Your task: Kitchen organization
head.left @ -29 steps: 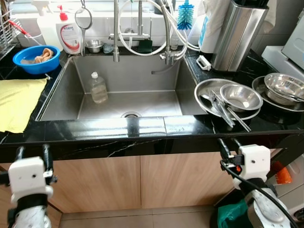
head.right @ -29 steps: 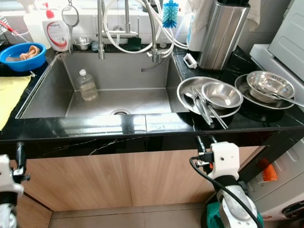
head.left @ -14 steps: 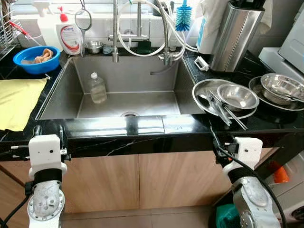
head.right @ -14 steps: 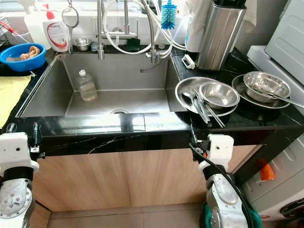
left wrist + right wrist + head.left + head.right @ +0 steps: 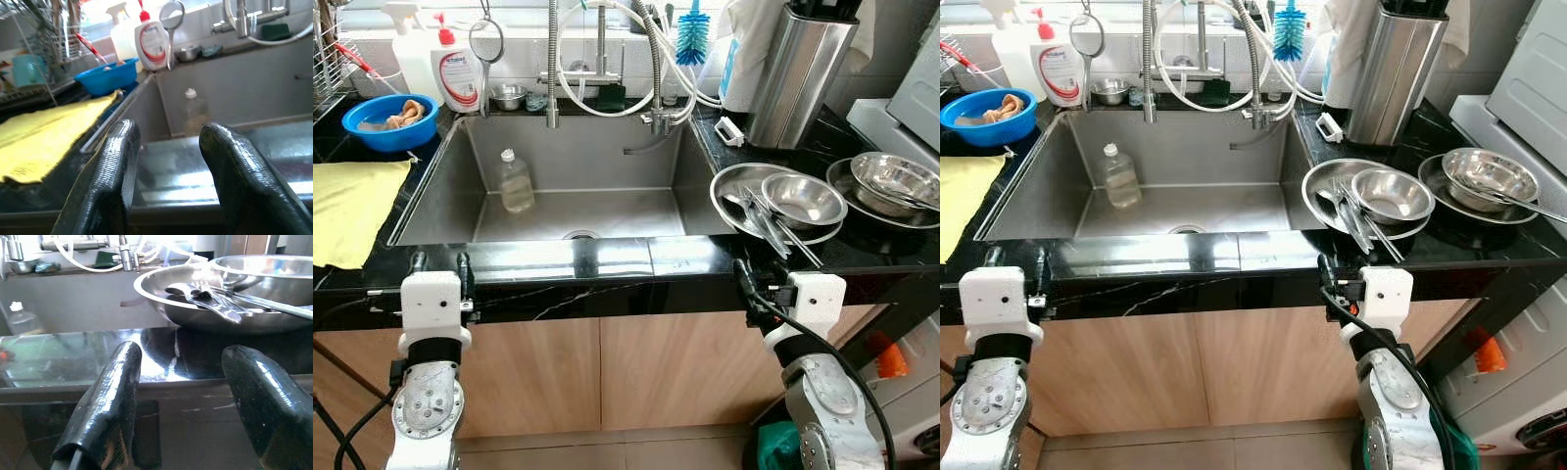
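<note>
A: Standing at the counter (image 5: 607,259) edge. Left gripper (image 5: 438,262) and right gripper (image 5: 741,269) are both raised to its near lip, fingers spread, nothing held.

B: Why there?

A: Likely readying a reach. The tray (image 5: 734,191) with bowl (image 5: 806,199) and utensils (image 5: 759,220) sits just beyond the right gripper. The bottle (image 5: 516,182) stands upright in the sink (image 5: 440,201), far left.

B: First pick?

A: Can't tell yet.

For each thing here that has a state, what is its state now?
Left end effector: open, empty, at the counter edge.
Right end effector: open, empty, at the counter edge.
Plastic bottle: upright in the sink, cap on.
Blue bowl: holds something.
Yellow cloth: spread flat.
Steel plate: holds a bowl and utensils.
</note>
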You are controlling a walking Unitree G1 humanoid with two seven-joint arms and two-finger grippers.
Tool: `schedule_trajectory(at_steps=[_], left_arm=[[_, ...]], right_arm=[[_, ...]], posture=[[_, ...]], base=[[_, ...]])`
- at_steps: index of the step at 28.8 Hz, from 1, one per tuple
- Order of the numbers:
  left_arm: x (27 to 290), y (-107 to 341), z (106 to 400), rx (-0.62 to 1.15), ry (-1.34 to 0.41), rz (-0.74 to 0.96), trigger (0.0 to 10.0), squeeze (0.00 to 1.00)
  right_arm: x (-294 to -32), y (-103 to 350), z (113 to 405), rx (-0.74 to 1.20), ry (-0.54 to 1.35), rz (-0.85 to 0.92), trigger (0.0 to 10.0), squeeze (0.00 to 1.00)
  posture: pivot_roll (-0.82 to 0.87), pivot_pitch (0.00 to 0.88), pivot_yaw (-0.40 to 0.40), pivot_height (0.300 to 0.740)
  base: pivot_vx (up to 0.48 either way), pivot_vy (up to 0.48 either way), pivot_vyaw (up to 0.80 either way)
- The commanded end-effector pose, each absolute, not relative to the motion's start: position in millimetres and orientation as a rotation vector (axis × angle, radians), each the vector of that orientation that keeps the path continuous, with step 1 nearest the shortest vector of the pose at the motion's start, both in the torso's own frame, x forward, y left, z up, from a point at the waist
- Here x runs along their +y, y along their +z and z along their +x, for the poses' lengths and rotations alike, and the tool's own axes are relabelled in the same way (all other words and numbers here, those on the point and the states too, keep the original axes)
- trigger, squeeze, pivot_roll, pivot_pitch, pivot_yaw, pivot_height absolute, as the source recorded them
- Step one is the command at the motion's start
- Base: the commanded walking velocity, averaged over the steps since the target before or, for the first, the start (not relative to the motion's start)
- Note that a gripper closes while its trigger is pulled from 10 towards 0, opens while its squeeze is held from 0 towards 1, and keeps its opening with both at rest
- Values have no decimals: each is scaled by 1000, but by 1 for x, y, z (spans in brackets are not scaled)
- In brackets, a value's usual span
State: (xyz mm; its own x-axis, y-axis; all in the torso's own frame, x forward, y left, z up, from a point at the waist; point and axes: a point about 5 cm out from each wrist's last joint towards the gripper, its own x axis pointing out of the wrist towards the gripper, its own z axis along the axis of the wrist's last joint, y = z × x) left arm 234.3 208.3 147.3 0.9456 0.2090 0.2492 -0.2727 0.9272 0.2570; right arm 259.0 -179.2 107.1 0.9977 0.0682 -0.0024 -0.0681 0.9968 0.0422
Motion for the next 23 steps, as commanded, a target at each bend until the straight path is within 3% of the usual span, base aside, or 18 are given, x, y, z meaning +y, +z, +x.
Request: schedule_trajectory(at_steps=[1, 23], left_arm=[[206, 145, 237, -219, 229, 267, 10000, 0], [211, 131, 234, -193, 222, 273, 10000, 0]], right_arm=[[-178, 108, 263, -4, 70, 29, 10000, 0], [-180, 112, 277, -26, 60, 15, 10000, 0]], posture=[[-78, 0, -47, 740], [-69, 0, -57, 740]], base=[[0, 0, 0], [0, 0, 0]])
